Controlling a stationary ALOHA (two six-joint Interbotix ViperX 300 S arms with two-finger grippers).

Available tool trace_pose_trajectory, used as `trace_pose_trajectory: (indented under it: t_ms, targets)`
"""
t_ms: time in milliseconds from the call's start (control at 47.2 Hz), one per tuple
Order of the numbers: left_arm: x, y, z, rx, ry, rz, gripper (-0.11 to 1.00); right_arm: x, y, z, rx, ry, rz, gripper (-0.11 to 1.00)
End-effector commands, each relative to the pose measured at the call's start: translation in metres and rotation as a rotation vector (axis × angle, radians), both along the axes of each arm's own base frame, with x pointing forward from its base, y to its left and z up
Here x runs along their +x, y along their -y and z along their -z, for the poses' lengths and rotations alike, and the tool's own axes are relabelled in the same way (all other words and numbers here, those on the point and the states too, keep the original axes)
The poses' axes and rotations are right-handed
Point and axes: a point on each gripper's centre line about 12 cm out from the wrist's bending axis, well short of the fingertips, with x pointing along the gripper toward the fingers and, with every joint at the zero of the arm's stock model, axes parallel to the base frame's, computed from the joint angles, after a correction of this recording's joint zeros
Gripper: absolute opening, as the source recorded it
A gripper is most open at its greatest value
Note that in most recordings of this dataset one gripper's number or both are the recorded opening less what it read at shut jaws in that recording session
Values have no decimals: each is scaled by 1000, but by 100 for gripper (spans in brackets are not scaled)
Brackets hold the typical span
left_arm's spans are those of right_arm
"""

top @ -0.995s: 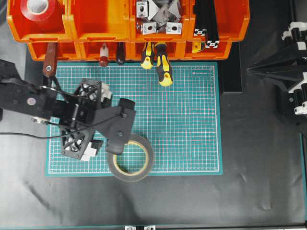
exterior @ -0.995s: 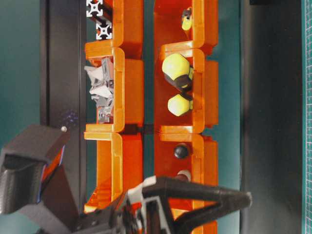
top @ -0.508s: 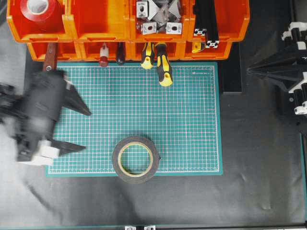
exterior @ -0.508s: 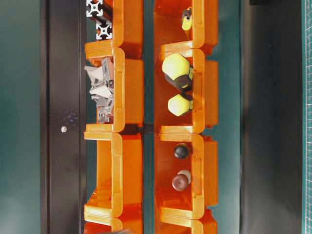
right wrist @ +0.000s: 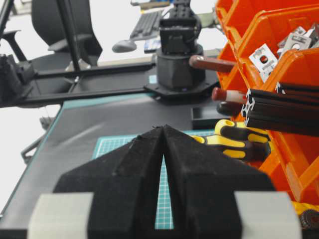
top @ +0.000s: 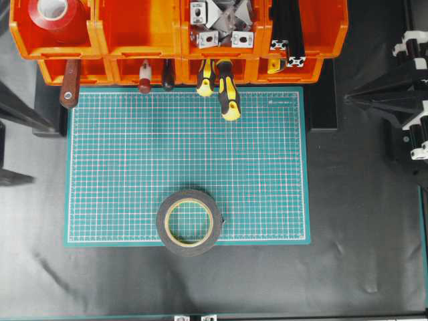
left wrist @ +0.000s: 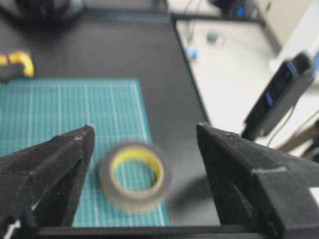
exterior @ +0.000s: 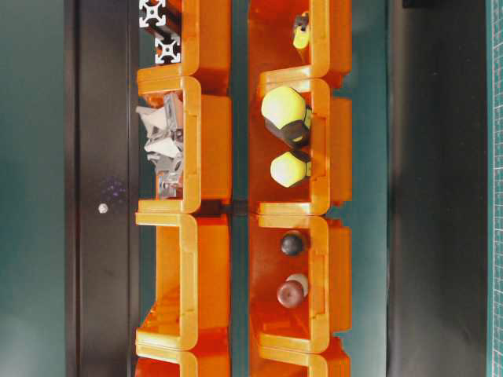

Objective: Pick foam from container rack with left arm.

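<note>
The foam, a dark ring with a cream-yellow inner band, lies flat on the green cutting mat near its front edge, free of any grip. My left gripper shows only as two black fingertips at the left edge of the overhead view, far from the roll. In the left wrist view that gripper is open, and the blurred foam lies on the mat beyond the gap. The orange container rack runs along the back. My right gripper is shut at the right, with nothing in it.
In the rack sit a red tape roll, metal brackets and black extrusions. Yellow-black tool handles and a brown handle stick out over the mat's back edge. Black cloth surrounds the mat.
The left arm has pulled back to the left, away from the foam, almost out of the overhead view and out of the table-level view. The foam stays flat on the mat. The right arm is still.
</note>
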Motion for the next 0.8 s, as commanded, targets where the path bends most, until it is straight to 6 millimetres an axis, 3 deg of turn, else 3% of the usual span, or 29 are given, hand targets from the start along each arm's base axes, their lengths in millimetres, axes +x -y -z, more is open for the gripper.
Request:
trace_pose_trajectory:
  t_ms: [0,317,783]
  targets:
    - [-14,-8,-14,-9,109,-16,76,2,-1,-14,3,43,-5,1]
    - [-40,-31,-9,79,231,-105,69,1,-2,-15,5,46,-10,1]
    - [-43,-36,4,75,235,-131,69,1,-2,-15,3,44,-10,1]
